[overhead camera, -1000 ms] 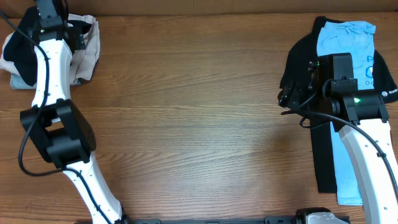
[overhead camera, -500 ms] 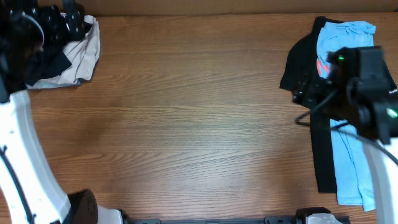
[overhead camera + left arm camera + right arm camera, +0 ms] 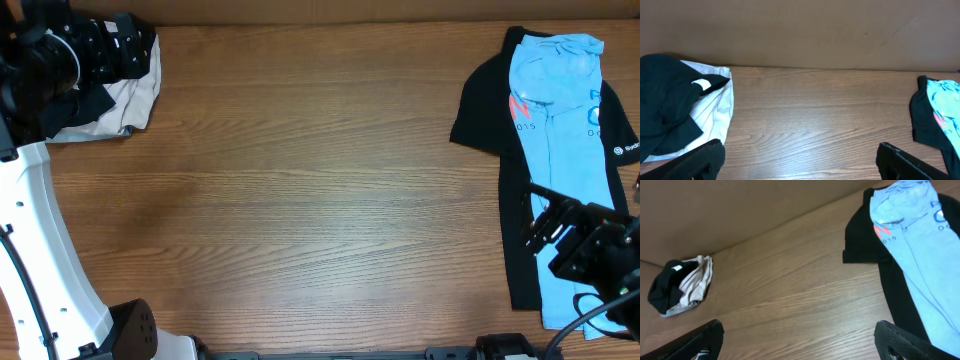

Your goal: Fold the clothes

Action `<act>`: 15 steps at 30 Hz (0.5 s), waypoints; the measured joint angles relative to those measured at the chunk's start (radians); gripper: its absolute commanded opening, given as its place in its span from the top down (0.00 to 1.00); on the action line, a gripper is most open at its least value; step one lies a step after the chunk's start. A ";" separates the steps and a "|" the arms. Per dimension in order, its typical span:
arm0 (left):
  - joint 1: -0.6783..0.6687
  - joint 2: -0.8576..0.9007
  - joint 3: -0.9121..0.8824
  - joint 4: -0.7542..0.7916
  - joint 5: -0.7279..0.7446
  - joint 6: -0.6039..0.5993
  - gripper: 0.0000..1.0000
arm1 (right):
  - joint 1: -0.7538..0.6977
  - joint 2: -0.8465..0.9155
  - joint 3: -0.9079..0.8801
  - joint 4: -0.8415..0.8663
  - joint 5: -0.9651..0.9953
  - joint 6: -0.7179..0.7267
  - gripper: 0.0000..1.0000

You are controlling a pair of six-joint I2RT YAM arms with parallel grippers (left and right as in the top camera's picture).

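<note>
A black T-shirt (image 3: 665, 107) with a small white neck tag lies crumpled on a pale folded garment (image 3: 717, 112) at the table's far left corner. My left gripper (image 3: 800, 162) hangs open over bare wood just right of it, nothing between its fingers (image 3: 702, 160). In the overhead view the left gripper (image 3: 112, 45) is above that pile (image 3: 125, 100). At the far right a light blue printed tee (image 3: 560, 110) lies stretched out on a black shirt (image 3: 480, 110) with a white sleeve logo. My right gripper (image 3: 545, 225) stands open over their lower part, holding nothing (image 3: 805, 342).
A brown wall (image 3: 800, 30) runs along the table's back edge. The bare wooden tabletop (image 3: 320, 190) spans the middle between the two heaps. The left arm's white links (image 3: 40, 250) rise along the left edge.
My right gripper has drawn back from the upper part of the blue tee toward the front right and opened wider. The left arm rose off the pile, then stayed still.
</note>
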 measured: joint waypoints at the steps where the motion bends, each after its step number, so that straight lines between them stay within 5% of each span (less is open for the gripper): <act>1: 0.000 0.000 0.000 0.000 0.002 0.000 0.00 | 0.000 0.000 0.000 -0.003 -0.002 0.001 0.00; 9: 0.000 0.000 0.000 0.000 0.003 0.000 0.00 | 0.000 0.008 0.000 -0.026 0.012 0.000 0.00; 15: 0.000 0.000 0.000 0.000 0.003 0.000 0.00 | 0.000 -0.010 -0.103 0.155 0.053 -0.005 0.00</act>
